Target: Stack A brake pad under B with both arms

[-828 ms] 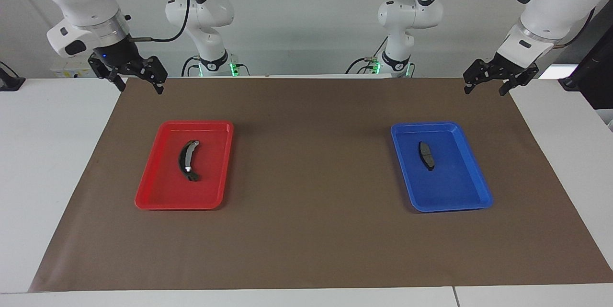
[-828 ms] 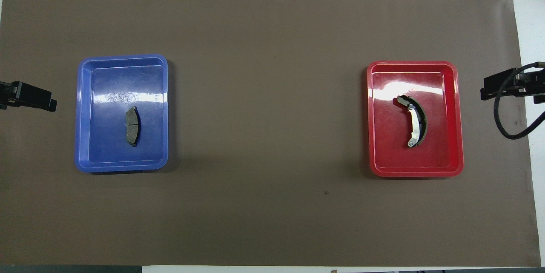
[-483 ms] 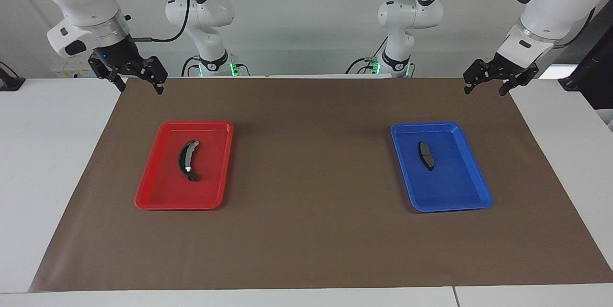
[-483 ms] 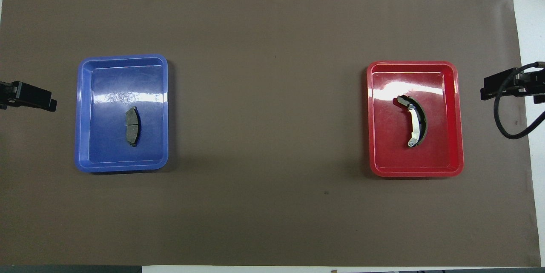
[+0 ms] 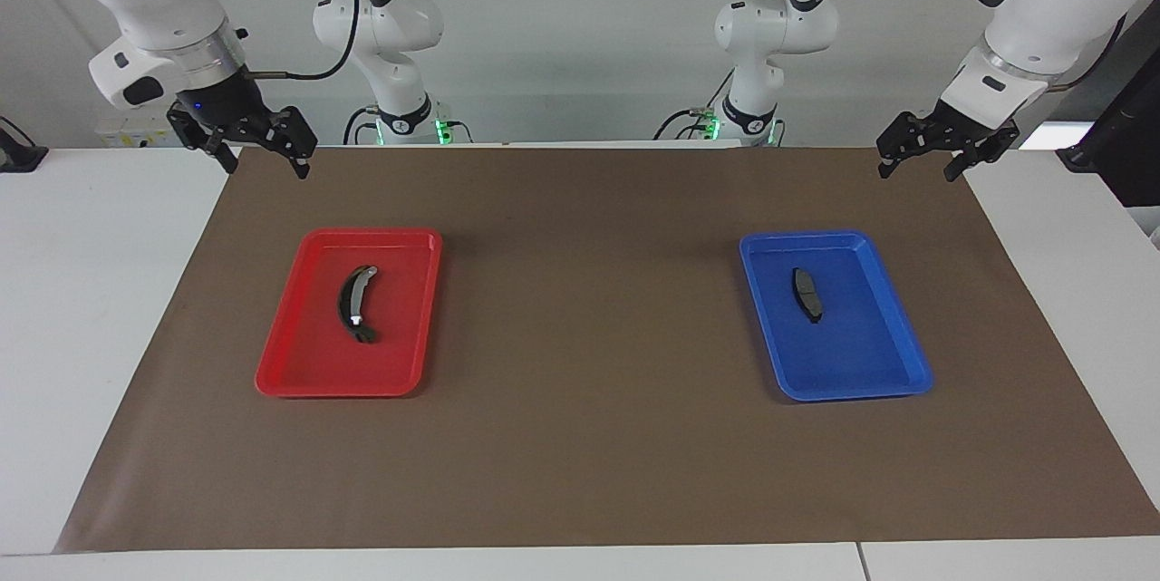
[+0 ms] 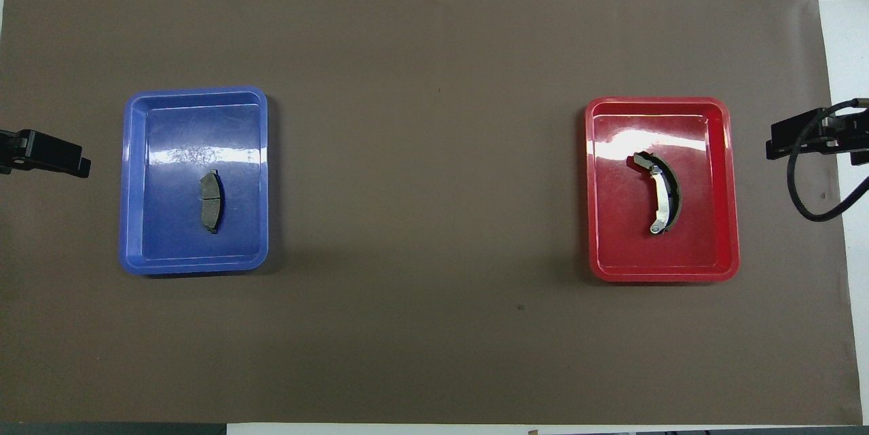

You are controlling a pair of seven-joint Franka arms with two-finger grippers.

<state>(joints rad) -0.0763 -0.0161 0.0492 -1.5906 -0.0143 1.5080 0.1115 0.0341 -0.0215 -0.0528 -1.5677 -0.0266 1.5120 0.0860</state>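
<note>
Both arms are waiting, raised, at the short sides of the brown mat [image 5: 589, 436], one about halfway along each.

Left gripper [image 5: 921, 169] is hanging over the middle of the mat's side at the left arm's end, fingers spread apart, holding nothing. In the overhead view only its dark tip [image 6: 42, 152] is showing at the frame edge, beside the blue tray [image 6: 194, 267] but apart from it.

Right gripper [image 5: 265, 167] is hanging over the middle of the mat's side at the right arm's end, fingers also spread wide, nothing between them. In the overhead view its tip [image 6: 808, 136] is sitting just off the red tray [image 6: 662, 276], with a black cable [image 6: 811, 207] looping under it.

A brake pad [image 5: 806, 294] is lying flat in the blue tray [image 5: 852, 389], below the left gripper and farther in on the mat than it, well apart from the fingers. Short, matte grey, cross groove showing from overhead [image 6: 211, 201]. It is sitting around the tray's middle, not touching any wall.

B [image 5: 356, 304] is lying flat in the red tray [image 5: 335, 386], below the right gripper and farther in on the mat than it, also well apart. Overhead is showing a long crescent with a silver-white inner band and a lug at each end [image 6: 660, 201].

Trays are sitting well apart, one toward each arm's end, bare mat between them. Pads are not yet stacked; neither is being touched.
</note>
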